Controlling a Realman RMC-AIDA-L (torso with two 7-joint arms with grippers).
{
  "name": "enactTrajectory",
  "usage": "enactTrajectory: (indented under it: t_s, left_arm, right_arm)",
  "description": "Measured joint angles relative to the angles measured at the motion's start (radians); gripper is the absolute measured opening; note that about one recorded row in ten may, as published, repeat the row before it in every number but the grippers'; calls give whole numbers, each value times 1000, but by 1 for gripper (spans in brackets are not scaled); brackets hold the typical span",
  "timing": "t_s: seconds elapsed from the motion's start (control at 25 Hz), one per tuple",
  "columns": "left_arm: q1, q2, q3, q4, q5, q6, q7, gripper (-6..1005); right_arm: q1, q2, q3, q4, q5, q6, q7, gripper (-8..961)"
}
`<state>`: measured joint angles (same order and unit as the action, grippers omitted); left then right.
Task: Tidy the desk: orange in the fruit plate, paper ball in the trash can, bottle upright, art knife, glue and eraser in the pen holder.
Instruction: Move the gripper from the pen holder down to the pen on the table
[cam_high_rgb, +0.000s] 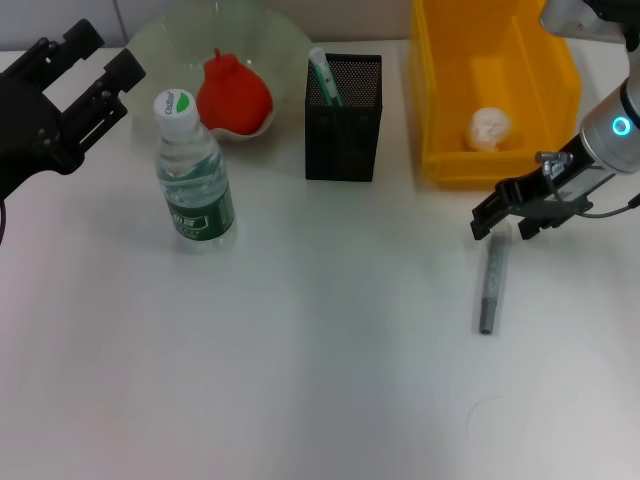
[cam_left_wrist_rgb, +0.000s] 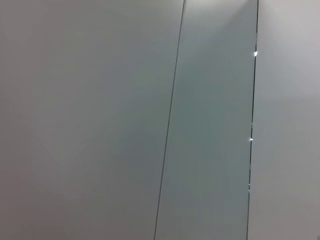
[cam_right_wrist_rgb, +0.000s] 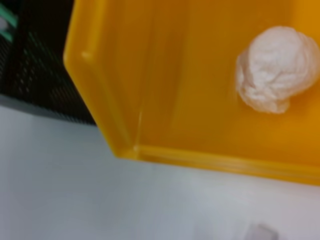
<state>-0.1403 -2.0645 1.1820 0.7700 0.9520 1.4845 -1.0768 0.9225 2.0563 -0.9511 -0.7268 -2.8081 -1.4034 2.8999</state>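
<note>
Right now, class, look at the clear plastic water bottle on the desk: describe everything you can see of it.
The clear plastic water bottle stands upright on the white desk, in front of the pale round fruit plate and left of the black mesh pen holder. It has a white screw cap with a green mark, ribbed transparent walls and a green and white label round its lower half. It seems to hold clear liquid. Nothing grips it; the left tool hangs open nearby without touching it.

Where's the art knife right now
The art knife lies flat on the table's right side in the head view, just below the right gripper and in front of the yellow bin.
</note>
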Motion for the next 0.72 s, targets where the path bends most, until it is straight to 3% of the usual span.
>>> enactTrajectory:
  t_s: [0.44, 0.72]
  left_arm:
    - [-4, -1, -1, 0, 1, -4, 0, 599]
    - [-3, -2, -6, -2, 1, -5, 0, 599]
  right_arm:
    - [33, 6, -4, 15, -64, -25, 6, 655]
    - [53, 11, -68, 27, -66, 1, 27, 632]
